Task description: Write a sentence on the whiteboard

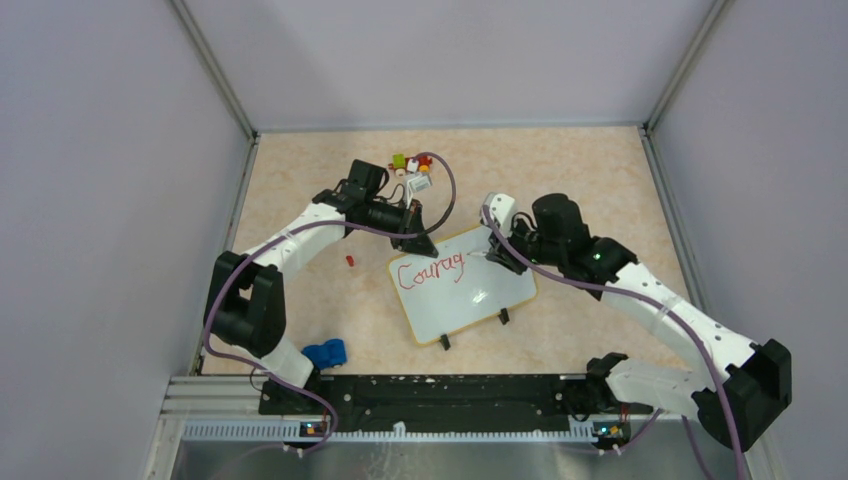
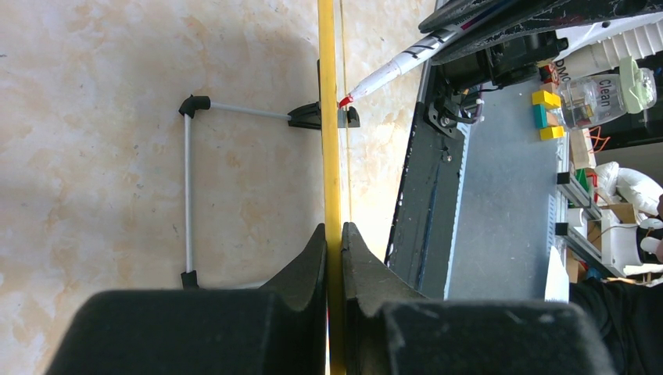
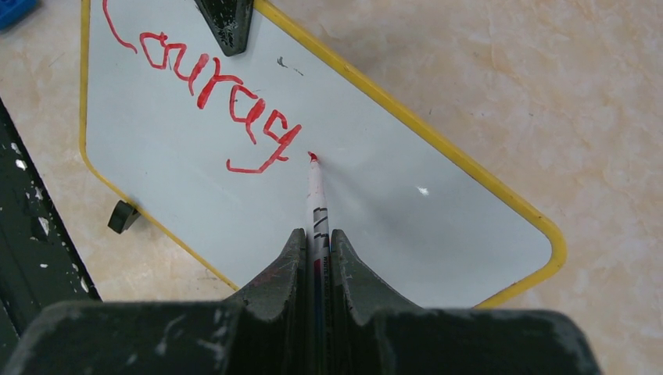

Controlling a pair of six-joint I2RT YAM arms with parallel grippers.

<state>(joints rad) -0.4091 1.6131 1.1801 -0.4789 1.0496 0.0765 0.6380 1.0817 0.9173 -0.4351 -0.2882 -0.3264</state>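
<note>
The small glossy white whiteboard with a yellow rim (image 1: 470, 300) fills the table's middle. The left gripper (image 2: 334, 234) clamps its far rim, and the right gripper (image 3: 317, 238) pinches a white red-tipped marker (image 3: 315, 187) over its face. A tiny red piece (image 1: 350, 260) lies to the left, a blue plastic object (image 1: 324, 353) near-left, and small coloured blocks (image 1: 412, 165) behind. The beige marbled tabletop (image 1: 590, 180) offers passage to the right.

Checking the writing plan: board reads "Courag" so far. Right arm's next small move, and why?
Probably stroke the e just right of the g. The sentence stops at "Courag", the marker in the right gripper points beside the g's tail, bare board lies beyond, and the left gripper clamps its edge.
</note>
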